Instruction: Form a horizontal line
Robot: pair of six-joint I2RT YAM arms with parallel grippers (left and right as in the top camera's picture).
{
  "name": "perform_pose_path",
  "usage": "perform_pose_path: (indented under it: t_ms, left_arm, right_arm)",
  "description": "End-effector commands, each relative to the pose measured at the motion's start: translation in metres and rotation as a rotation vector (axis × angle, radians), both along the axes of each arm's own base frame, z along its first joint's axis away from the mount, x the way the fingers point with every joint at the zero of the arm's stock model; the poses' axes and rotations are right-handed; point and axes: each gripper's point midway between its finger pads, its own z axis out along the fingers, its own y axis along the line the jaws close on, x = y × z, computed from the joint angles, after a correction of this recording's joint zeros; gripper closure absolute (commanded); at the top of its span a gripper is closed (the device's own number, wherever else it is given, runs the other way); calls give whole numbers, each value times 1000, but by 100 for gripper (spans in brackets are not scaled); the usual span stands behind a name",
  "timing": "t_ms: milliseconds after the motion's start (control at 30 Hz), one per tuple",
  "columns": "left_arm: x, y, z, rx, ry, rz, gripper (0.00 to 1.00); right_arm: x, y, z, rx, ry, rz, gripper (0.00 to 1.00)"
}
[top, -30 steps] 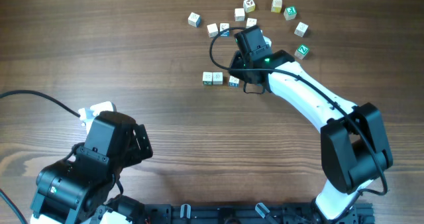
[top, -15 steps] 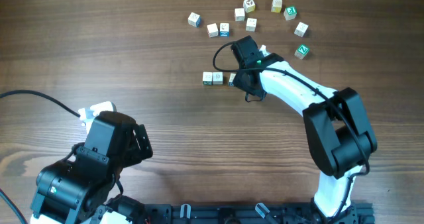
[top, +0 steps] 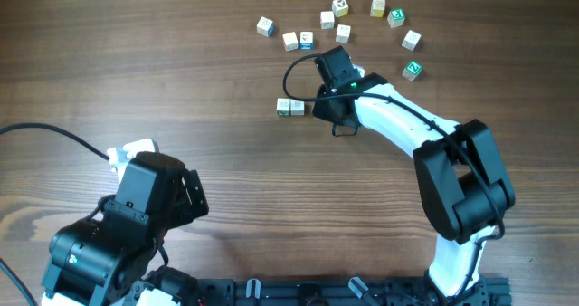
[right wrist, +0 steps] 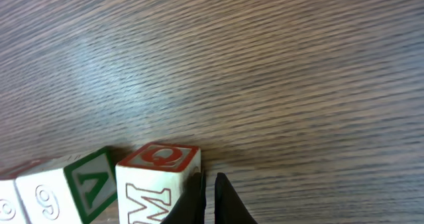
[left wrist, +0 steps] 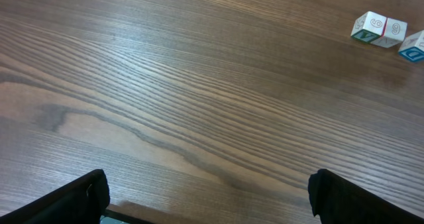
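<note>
1. My right claw (right wrist: 207, 184): narrow, fingers nearly together, gripping nothing. The tips are low over the desk (right wrist: 278, 65).
2. The tips stand just beside the end cube (right wrist: 159, 174), which has a red mark on top. I cannot tell whether they touch it.
3. Line (top: 291, 108): lies toward the far side of the desk. The overhead view shows two cubes; my right claw hides the third. The right wrist view shows three cubes in a row, the end one a small gap apart from the other two.
4. My left claw (left wrist: 207, 183): wide, holding nothing, over bare wood, well apart from the line.
5. Loose cubes (top: 342, 16): scattered beyond the line, apart from it.
</note>
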Motion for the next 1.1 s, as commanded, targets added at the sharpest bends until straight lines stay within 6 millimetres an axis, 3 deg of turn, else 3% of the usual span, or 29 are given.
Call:
perform_pose_path:
  t_ms: [0, 767, 1067]
  left_arm:
    - [1, 4, 0, 9, -6, 24, 0]
    - [1, 4, 0, 9, -7, 24, 0]
    - [1, 4, 0, 9, -6, 24, 0]
  right_arm:
    - [-4, 4, -7, 14, 21, 42, 93]
    - [11, 19, 2, 35, -69, 177, 93]
    - [7, 28, 3, 85, -53, 197, 93]
